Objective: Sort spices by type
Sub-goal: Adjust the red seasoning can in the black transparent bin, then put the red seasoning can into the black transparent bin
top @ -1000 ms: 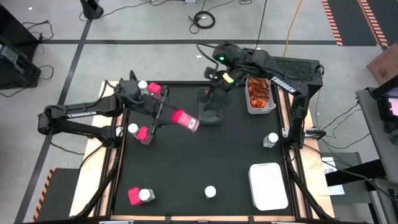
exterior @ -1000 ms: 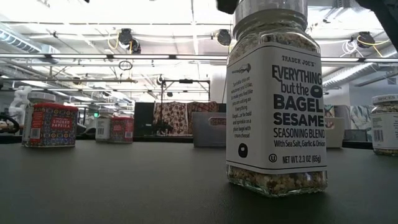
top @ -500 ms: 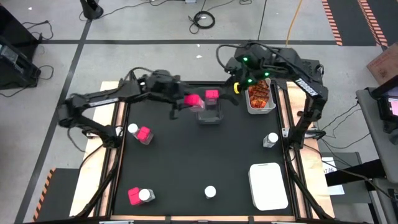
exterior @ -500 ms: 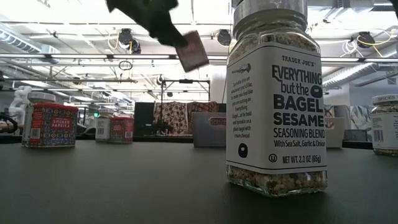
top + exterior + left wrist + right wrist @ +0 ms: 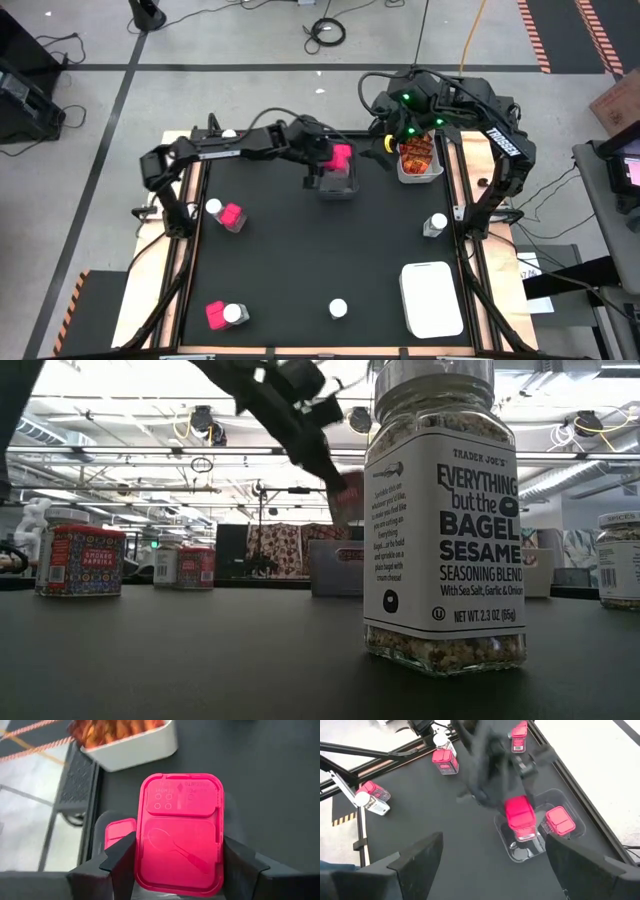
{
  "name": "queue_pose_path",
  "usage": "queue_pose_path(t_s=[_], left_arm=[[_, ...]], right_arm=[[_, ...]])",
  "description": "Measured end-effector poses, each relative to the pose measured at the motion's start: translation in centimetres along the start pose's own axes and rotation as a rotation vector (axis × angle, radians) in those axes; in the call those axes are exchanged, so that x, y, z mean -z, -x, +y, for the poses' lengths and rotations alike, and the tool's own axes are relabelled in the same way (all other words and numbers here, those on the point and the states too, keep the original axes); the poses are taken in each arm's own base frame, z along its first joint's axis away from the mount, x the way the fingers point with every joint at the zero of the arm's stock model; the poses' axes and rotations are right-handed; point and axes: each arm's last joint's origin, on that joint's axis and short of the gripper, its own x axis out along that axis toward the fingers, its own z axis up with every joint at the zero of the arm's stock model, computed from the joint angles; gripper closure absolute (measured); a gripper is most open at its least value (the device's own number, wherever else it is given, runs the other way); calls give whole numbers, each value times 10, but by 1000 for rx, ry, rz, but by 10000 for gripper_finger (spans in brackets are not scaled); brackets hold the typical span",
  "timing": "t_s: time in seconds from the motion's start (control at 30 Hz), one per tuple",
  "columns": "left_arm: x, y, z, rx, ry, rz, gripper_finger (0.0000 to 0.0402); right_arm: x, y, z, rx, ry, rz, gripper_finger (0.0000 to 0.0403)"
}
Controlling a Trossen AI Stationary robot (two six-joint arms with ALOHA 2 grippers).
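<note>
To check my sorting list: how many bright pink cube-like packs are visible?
5 pink packs: one in the left end effector above the dark rectangular tray, one inside that tray, one far-left, one mid-left, one near-left. None seems hidden.

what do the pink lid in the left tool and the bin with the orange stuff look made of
Pink lid: looks like moulded plastic, semi-gloss, going by its embossed spoon outline and soft sheen. White bin: probably smooth plastic, with rounded corners and an even matte wall, though ceramic can't be ruled out.
</note>
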Motion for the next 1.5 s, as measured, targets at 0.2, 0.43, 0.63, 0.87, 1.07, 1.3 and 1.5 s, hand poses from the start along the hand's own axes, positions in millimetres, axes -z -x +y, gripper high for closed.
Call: queue_pose_path(t_s=[0.2, 0.43, 0.63, 0.87, 1.07, 1.3, 1.5], left_arm=[[8, -35, 3, -45, 4, 76, 180], [21, -60, -3, -14, 7, 135, 180], [31, -76, -5, -24, 8, 186, 177], [33, -86, -4, -55, 6, 172, 159], [31, -86, -3, -97, 51, 159, 155], [30, -86, -2, -103, 52, 146, 154], [30, -86, -3, -99, 52, 145, 153]], right_arm=[[0, 0, 0, -2, 7, 3, 57], [2, 0, 0, 1, 5, 18, 57], [2, 0, 0, 0, 6, 20, 57], [2, 0, 0, -2, 5, 20, 57], [3, 0, 3, -11, 10, 25, 57], [3, -1, 6, -20, 17, 27, 57], [3, -1, 7, -21, 17, 27, 57]])
